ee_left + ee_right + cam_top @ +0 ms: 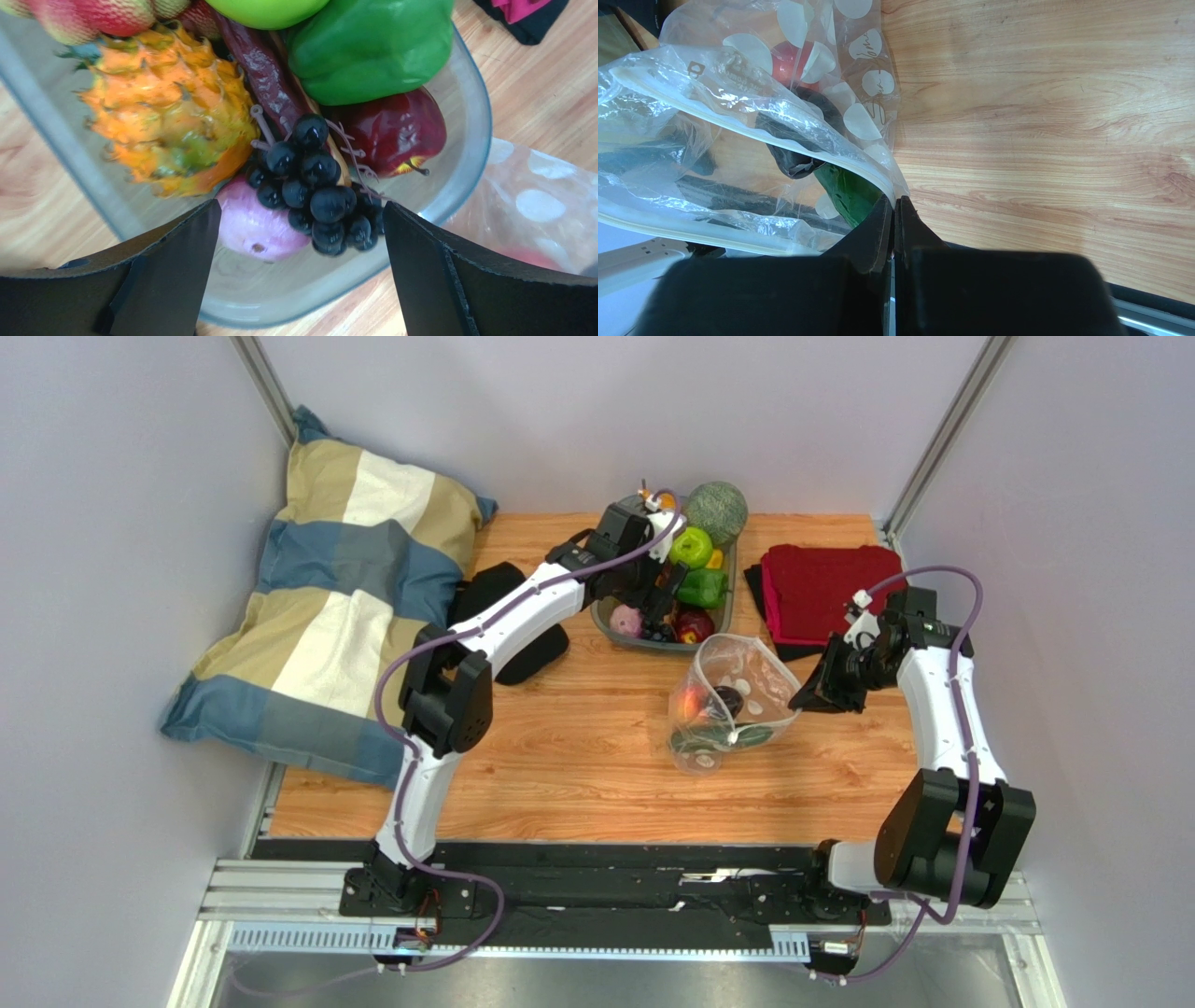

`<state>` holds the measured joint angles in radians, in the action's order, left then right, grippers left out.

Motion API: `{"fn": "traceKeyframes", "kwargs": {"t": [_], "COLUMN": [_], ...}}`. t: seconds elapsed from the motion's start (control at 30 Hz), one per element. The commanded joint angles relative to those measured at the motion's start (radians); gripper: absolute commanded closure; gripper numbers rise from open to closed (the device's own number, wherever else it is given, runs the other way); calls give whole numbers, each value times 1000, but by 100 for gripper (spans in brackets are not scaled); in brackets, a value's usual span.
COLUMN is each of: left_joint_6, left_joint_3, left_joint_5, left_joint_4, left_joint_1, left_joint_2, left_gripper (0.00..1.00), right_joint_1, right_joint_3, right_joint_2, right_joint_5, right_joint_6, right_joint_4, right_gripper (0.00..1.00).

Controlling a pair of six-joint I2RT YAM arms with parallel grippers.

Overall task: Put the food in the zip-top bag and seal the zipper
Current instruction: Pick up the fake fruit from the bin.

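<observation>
Top external view gives us the zip-top bag (723, 703) on the wooden table (561, 756), just in front of the grey tray (606, 630), its mouth gaping and a few red, dark and green pieces inside. The right gripper (894, 210) is pinched tight on the bag's edge where the zipper (857, 171) ends, holding that lip up. Over the tray, the left gripper (302, 213) hangs with its jaws spread wide, holding nothing, and the bunch of black grapes (316, 189) sits squarely between them.

We judge the step in hand to be picking up those grapes. We should come straight down and close gently on the body of the bunch, not the thin stems, and stop short of the pink bulb (249, 227) underneath and the red apple (403, 129) beside it. Then we lift clear of the tray's rim. Meanwhile the right side should hold the mouth high, and we should let the grapes go deep inside so nothing rests on the zipper.
</observation>
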<state>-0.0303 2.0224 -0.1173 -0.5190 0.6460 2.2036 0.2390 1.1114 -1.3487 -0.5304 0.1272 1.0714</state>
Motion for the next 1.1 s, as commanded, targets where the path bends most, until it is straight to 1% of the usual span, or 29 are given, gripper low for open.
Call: {"fn": "traceKeyframes", "kwargs": {"t": [0.0, 0.07, 0.17, 0.27, 0.33, 0.53, 0.57, 0.63, 0.67, 0.7, 0.83, 1.07], "left_joint_6": [-57, -66, -72, -74, -76, -45, -40, -37, -40, -45, -68, -62], "left_joint_3": [75, 81, 93, 99, 102, 111, 111, 121, 124, 127, 130, 145], "left_joint_5": [-36, -39, -25, -15, -13, 1, 4, 2, -1, -5, -33, -110], "left_joint_4": [43, 39, 30, 27, 27, 27, 24, 11, -4, -13, -39, -53], "left_joint_1": [1, 1, 1, 0, 0, -2, 0, -3, -6, -6, -14, -16], "left_joint_2": [28, 45, 74, 93, 94, 68, 59, 53, 44, 39, -24, -174], "left_gripper": [9, 10, 14, 21, 31, 46, 55, 68, 90, 99, 100, 100], "right_joint_1": [6, 6, 6, 6, 6, 6, 5, 6, 6, 6, 6, 5], "right_joint_3": [8, 8, 11, 13, 13, 18, 18, 19, 19, 21, 21, 24], "right_joint_2": [-4, -3, -6, -7, -7, -10, -10, -12, -12, -13, -15, -23], "right_joint_5": [13, 15, 10, 6, 4, -3, -3, -6, -6, -9, -19, -55], "right_joint_6": [6, 5, 6, 5, 5, 2, 3, 3, 3, 2, 2, 5], "right_joint_4": [-36, -36, -34, -33, -34, -33, -31, -30, -30, -30, -30, -31], "right_gripper": [100, 100, 100, 100, 100, 100, 100, 100, 100, 100, 100, 100]}}
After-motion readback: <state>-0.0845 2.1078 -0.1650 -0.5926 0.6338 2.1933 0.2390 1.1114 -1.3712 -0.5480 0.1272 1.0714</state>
